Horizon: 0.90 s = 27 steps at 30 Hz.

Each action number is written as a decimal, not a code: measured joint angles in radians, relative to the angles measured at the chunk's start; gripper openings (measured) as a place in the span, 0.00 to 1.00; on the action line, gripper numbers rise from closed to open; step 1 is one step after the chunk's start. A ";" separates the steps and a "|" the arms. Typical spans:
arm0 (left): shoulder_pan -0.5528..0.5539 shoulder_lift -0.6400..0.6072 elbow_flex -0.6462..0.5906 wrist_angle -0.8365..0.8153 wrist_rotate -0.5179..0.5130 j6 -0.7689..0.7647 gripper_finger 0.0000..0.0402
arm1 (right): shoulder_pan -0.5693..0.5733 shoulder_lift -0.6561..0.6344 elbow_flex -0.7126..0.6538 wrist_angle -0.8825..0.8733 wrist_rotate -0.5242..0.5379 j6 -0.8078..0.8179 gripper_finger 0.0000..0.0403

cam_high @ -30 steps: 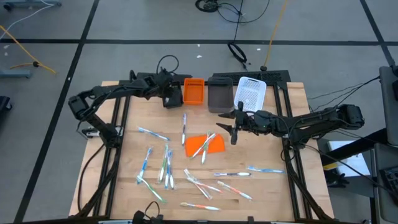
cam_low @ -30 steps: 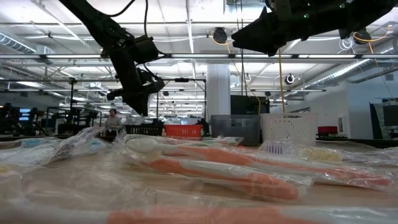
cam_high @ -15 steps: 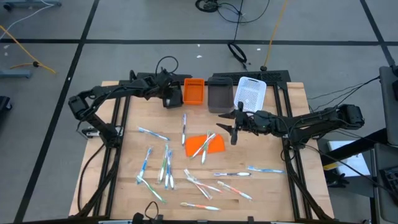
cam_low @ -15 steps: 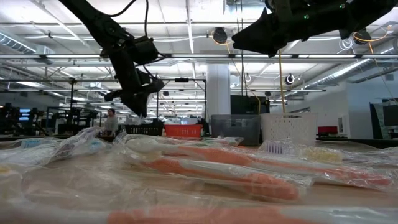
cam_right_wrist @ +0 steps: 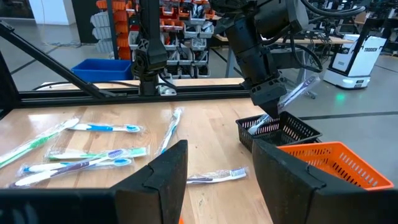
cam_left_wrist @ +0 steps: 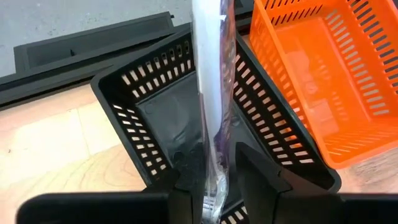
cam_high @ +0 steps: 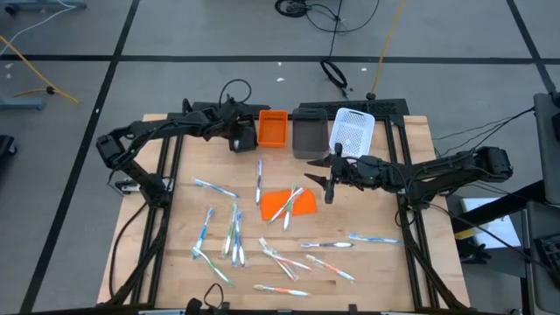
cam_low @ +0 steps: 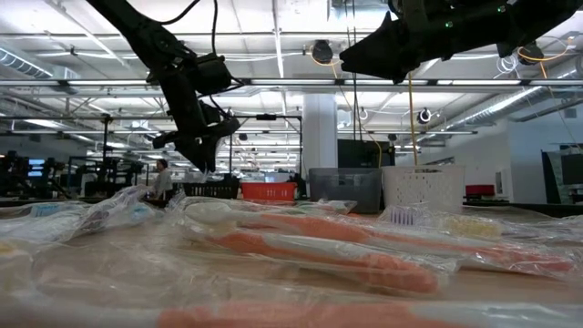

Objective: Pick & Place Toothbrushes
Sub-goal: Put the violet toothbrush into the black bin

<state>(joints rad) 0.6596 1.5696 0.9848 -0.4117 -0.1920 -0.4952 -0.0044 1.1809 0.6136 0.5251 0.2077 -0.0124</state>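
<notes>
- At the surface's far edge, toward 11 o'clock in the high view: left gripper poised above the black bin, jaws opening around a wrapped toothbrush that leans at a slant between them, its lower end inside the bin.
- Toward 2 o'clock from the surface's centre: right gripper hovering with jaws parted and nothing between them, near the orange sheet.
- Risk, as a judgement: the toothbrush stands steep and long against a small bin; once let go, could tip over the wall and land on the wood or in the orange bin just beside. Slippery wrapper clinging to a finger could also drag it out when the arm lifts.
- Around: grey bin and white bin in the same row, toward 1 o'clock. Loose toothbrushes scattered over the near half, several lying crossed on the sheet.
- In the way: nothing between toothbrush and bin floor; orange bin wall touching or almost touching the black one, so little margin on that side.
</notes>
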 joint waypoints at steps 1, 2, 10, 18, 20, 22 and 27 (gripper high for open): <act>0.000 0.000 0.000 0.000 -0.010 0.006 0.22 | 0.000 0.000 0.000 0.000 0.000 0.000 0.42; 0.000 0.000 0.000 0.000 -0.016 0.015 0.22 | 0.000 0.000 0.000 0.000 0.000 0.000 0.42; -0.001 0.000 0.000 0.003 -0.026 0.024 0.22 | 0.000 0.000 0.000 0.000 0.000 -0.003 0.42; -0.002 0.000 0.000 0.011 0.019 0.069 0.22 | 0.000 0.000 0.000 -0.004 0.000 -0.003 0.42; -0.010 0.000 0.000 0.012 0.063 0.079 0.22 | 0.000 0.000 0.000 -0.004 0.000 -0.003 0.42; -0.026 0.000 0.000 0.010 0.115 0.096 0.22 | 0.000 0.000 0.000 -0.004 0.000 -0.003 0.42; -0.095 0.000 0.000 -0.008 0.185 0.133 0.22 | 0.000 0.000 0.000 -0.004 0.000 -0.003 0.42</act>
<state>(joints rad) 0.5647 1.5692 0.9849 -0.4201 -0.0073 -0.3626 -0.0048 1.1812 0.6136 0.5209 0.2077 -0.0151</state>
